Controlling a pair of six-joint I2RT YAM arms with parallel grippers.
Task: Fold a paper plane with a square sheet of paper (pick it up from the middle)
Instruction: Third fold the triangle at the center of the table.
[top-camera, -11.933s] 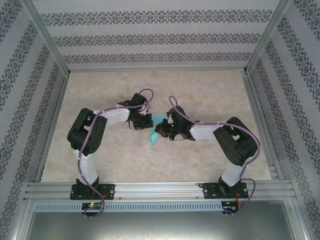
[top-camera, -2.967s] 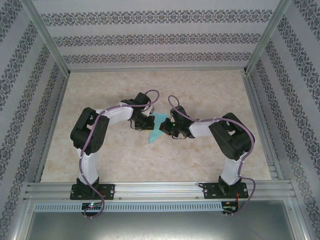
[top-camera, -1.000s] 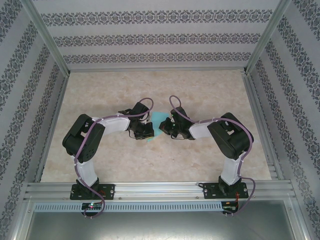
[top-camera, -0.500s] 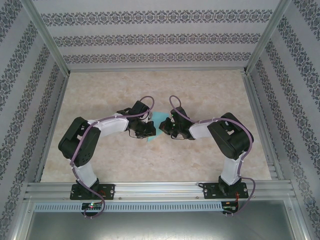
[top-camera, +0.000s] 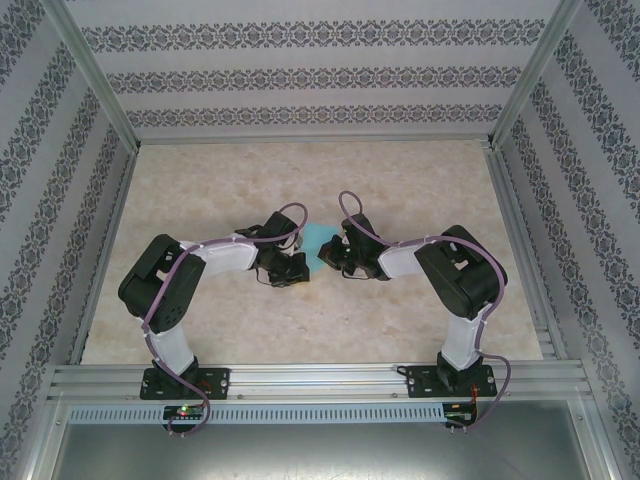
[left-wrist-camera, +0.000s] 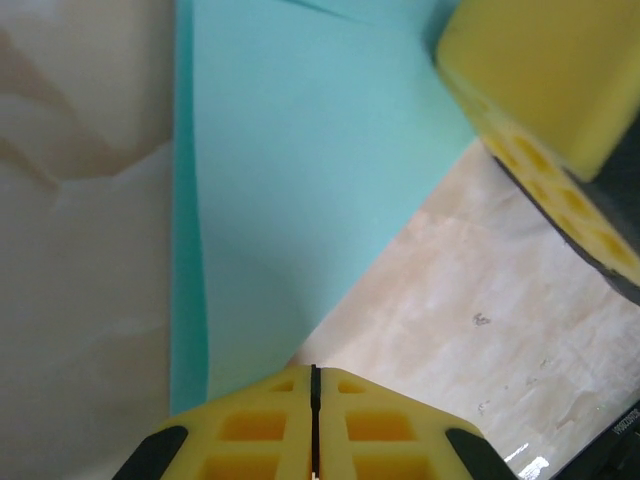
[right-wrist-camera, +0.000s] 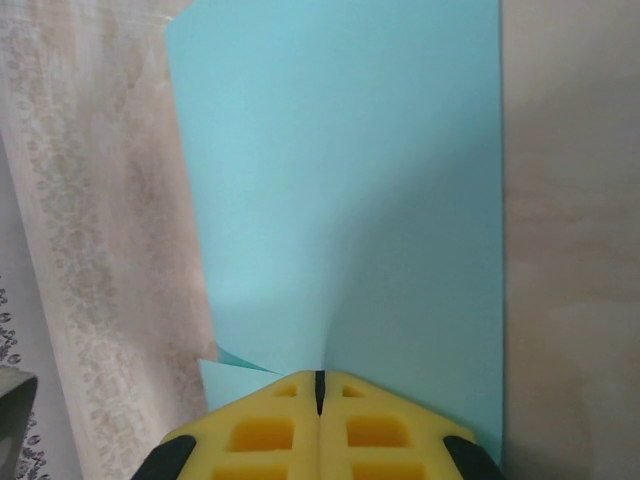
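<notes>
Left claw (left-wrist-camera: 313, 376), paper (left-wrist-camera: 300, 150), right claw (right-wrist-camera: 320, 380) opposite

Your top camera high behind the arm bases (top-camera: 185, 380), facing down over the whole table (top-camera: 420, 190), your wrist cameras very near, looking forward, all three sharing the folded turquoise paper (top-camera: 318, 240).

The square sheet of paper (top-camera: 318, 240) now shows as a smaller turquoise patch at frame centre, its lower point no longer reaching below the grippers. The left gripper (top-camera: 300, 268) sits lower in the frame than before. The elbow of the left arm (top-camera: 152, 290) has swung toward the lower left.
</notes>
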